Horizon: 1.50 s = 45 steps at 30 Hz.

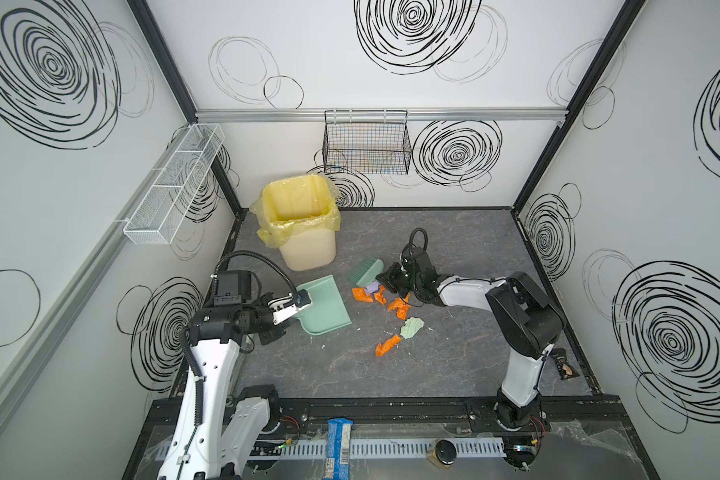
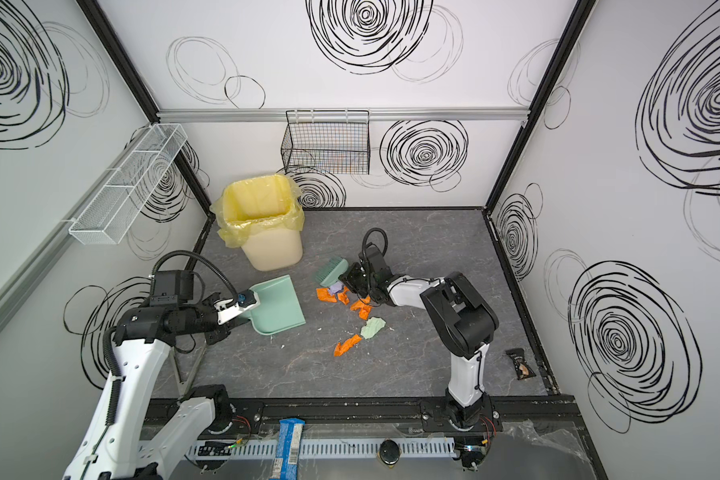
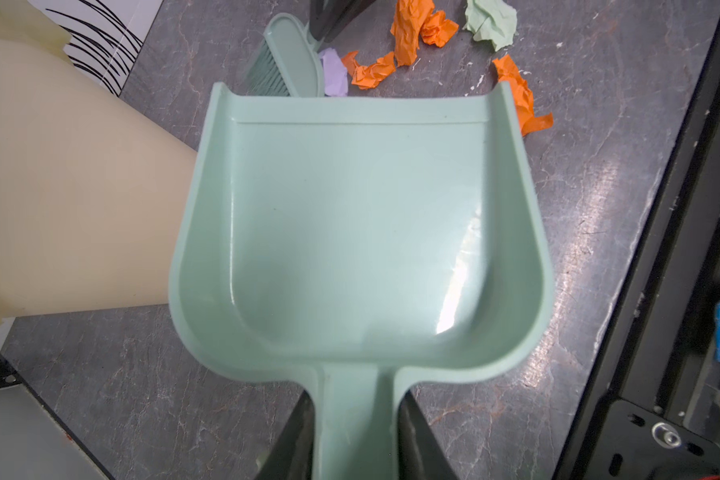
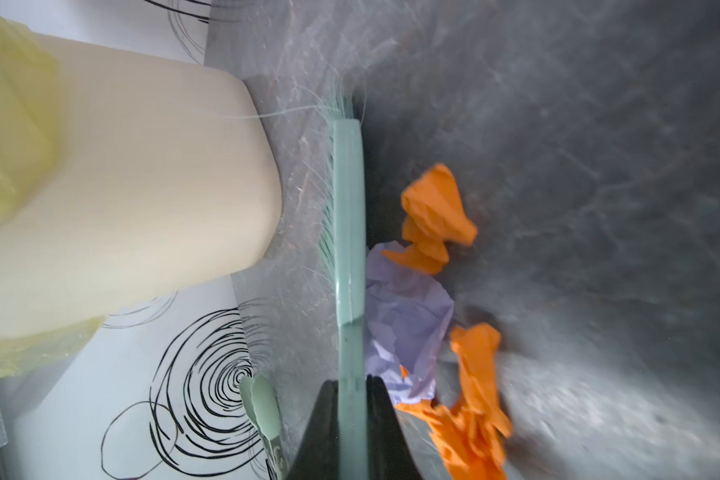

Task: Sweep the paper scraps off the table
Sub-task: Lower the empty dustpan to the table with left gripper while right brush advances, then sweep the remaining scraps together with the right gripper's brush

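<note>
Orange, lilac and pale green paper scraps (image 1: 399, 308) lie in a loose line near the middle of the desk (image 1: 454, 365), running toward its front edge. The right tool (image 1: 386, 278), the farther one, is clamped on a mint brush (image 1: 366, 270) at the line's far end. The left tool (image 1: 298, 305) grips the handle of a dustpan (image 1: 327, 309), whose open lip faces the scraps from just beside them.
</note>
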Available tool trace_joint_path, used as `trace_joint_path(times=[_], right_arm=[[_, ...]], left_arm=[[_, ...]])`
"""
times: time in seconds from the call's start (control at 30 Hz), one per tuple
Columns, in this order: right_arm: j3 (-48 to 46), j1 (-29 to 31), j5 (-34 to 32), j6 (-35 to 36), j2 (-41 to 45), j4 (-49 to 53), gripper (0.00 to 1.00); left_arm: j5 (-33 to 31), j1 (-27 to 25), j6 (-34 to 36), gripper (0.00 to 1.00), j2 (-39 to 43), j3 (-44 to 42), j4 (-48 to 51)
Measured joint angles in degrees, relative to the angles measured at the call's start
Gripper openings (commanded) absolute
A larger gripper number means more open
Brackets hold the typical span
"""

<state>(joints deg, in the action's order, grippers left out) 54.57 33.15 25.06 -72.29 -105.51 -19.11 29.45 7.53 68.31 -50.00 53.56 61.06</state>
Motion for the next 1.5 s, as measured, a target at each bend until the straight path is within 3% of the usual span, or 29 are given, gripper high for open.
trace_joint_path(times=[0.2,0.5,0.8,0.97,1.23,1.37,1.5], right_arm=[[-8.31,0.02,-0.11,1.14,10.40,0.28,0.00],[-22.38,-0.66,-1.11,5.90,29.05,9.70,0.00],[-22.69,-2.03,-3.98,7.43,47.06,19.08,0.00],[-15.69,-4.83,-4.63,8.33,42.14,18.29,0.00],[1.97,-6.32,-1.22,10.36,17.05,14.82,0.00],[1.92,-5.33,0.87,11.06,11.67,13.75,0.00],[-3.02,-5.05,2.10,12.57,13.25,13.79,0.00]], left_arm=[[0.66,0.00,-0.42,0.00,-1.27,0.00,-1.18],[0.98,-0.24,-1.07,0.00,-2.08,-0.42,-2.10],[1.03,-4.02,-3.78,0.00,-3.10,-0.74,-4.28],[-0.09,-7.19,-5.95,0.00,-3.19,-3.43,-7.04],[-2.62,-9.42,-7.76,0.00,-3.17,-9.97,-10.19],[-3.69,-9.42,-7.67,0.00,-2.16,-12.79,-10.51],[-3.85,-9.84,-6.54,0.00,-1.68,-15.39,-10.56]])
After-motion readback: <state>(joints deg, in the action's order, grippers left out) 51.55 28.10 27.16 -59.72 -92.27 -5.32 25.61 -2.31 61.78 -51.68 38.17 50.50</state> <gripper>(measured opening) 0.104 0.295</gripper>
